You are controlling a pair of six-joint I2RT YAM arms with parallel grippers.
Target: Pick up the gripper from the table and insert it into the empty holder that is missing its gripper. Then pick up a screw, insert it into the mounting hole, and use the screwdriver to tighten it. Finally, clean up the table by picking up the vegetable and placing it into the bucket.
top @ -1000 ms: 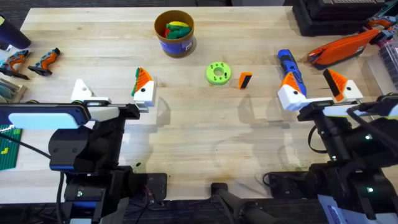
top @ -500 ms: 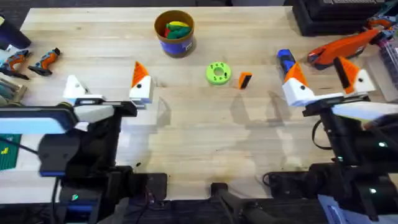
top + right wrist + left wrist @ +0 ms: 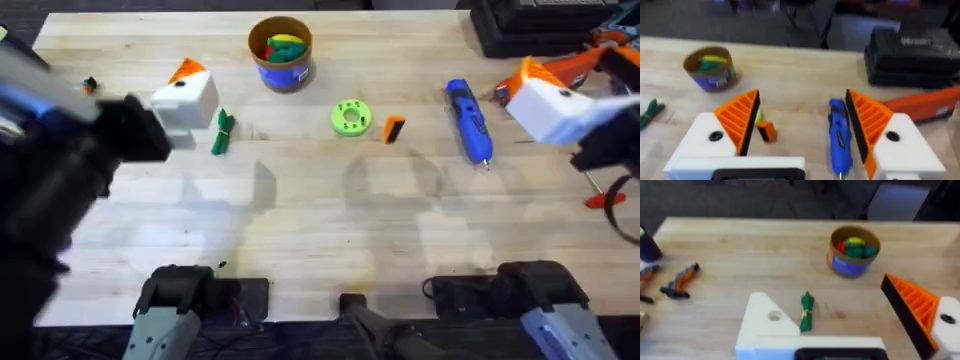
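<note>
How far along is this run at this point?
Nothing is done yet. The orange gripper lies on the table beside the green disc, and the left arm's holder has no tip. Neither arm holds anything. The screwdriver lies untouched and the vegetable is outside the bucket. All three steps remain.

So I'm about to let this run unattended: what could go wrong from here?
Possible slips:
1. The orange gripper lies right beside the lime-green disc; a grasp could knock the disc or push the piece away.
2. The left hand has one bare white holder, so seating a small wedge there may misalign.
3. The bucket already holds toy pieces; the vegetable may sit high.
</note>
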